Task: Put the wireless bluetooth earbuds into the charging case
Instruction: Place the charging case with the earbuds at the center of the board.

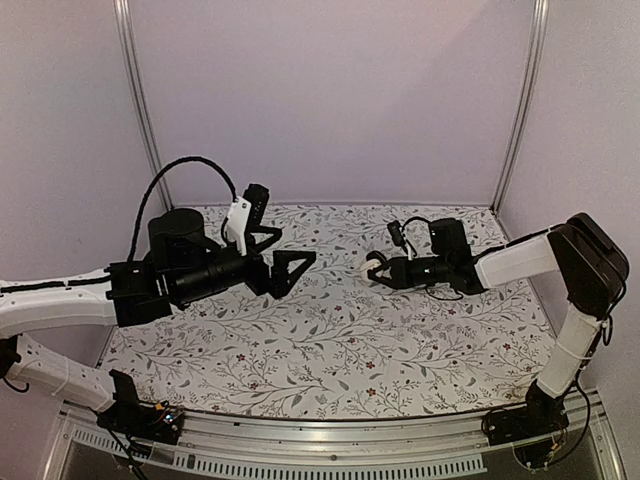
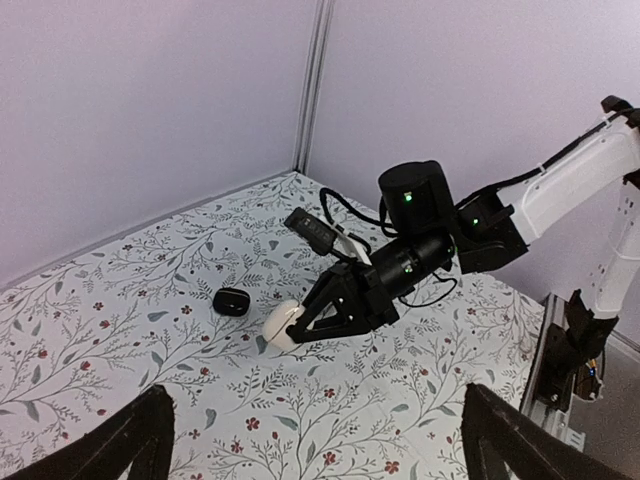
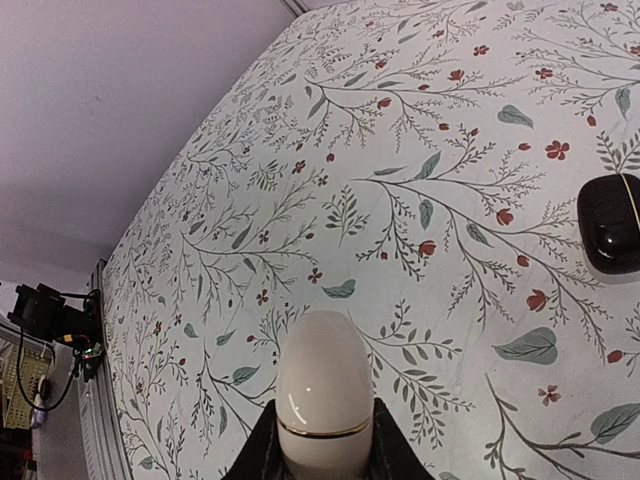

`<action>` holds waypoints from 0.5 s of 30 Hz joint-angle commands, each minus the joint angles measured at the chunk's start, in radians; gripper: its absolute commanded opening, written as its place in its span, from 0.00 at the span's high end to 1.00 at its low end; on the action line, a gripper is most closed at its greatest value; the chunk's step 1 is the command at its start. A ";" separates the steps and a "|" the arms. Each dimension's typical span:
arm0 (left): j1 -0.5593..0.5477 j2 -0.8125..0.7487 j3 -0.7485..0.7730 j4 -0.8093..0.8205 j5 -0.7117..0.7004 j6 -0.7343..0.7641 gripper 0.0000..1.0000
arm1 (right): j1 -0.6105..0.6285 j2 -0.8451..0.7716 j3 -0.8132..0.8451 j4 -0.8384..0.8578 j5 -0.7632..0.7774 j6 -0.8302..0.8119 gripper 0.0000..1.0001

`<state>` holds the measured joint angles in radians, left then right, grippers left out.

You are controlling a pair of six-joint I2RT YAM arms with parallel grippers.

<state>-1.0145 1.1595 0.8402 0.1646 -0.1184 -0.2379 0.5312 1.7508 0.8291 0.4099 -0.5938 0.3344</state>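
A white egg-shaped charging case (image 3: 323, 385), closed with a thin gold seam, sticks out of my right gripper (image 3: 322, 445), which is shut on its lower half. In the top view this gripper (image 1: 376, 268) hovers over the table's middle right, pointing left. A black closed charging case (image 2: 231, 301) lies on the floral cloth just beyond it and also shows at the right edge of the right wrist view (image 3: 612, 222). My left gripper (image 1: 285, 255) faces the right one from the left, open wide and empty, its fingers (image 2: 140, 440) at the frame's bottom corners. The earbuds are out of view.
The floral cloth (image 1: 330, 350) covers the whole table. Pale walls with metal corner posts (image 1: 140, 110) close in the back and sides. An aluminium rail (image 1: 330, 440) runs along the near edge. Cables loop off both wrists.
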 commanded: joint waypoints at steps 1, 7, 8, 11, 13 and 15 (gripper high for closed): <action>0.011 -0.063 -0.077 0.097 -0.028 -0.070 0.00 | -0.015 0.104 0.132 -0.152 -0.023 -0.006 1.00; 0.013 -0.107 -0.125 0.094 -0.038 -0.089 0.00 | -0.023 0.240 0.268 -0.297 -0.031 -0.053 0.98; 0.013 -0.110 -0.127 0.079 -0.046 -0.091 0.00 | -0.023 0.249 0.281 -0.314 -0.028 -0.059 0.97; 0.014 -0.127 -0.147 0.062 -0.065 -0.098 0.00 | -0.023 0.286 0.323 -0.374 -0.021 -0.083 0.96; 0.016 -0.138 -0.162 0.067 -0.064 -0.095 0.00 | -0.023 0.309 0.352 -0.406 -0.017 -0.094 0.95; 0.019 -0.145 -0.172 0.071 -0.064 -0.100 0.00 | -0.023 0.326 0.382 -0.457 -0.008 -0.105 0.92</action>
<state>-1.0126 1.0363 0.6987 0.2249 -0.1654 -0.3256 0.5137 2.0407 1.1469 0.0666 -0.6075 0.2714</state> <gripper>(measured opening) 0.996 0.221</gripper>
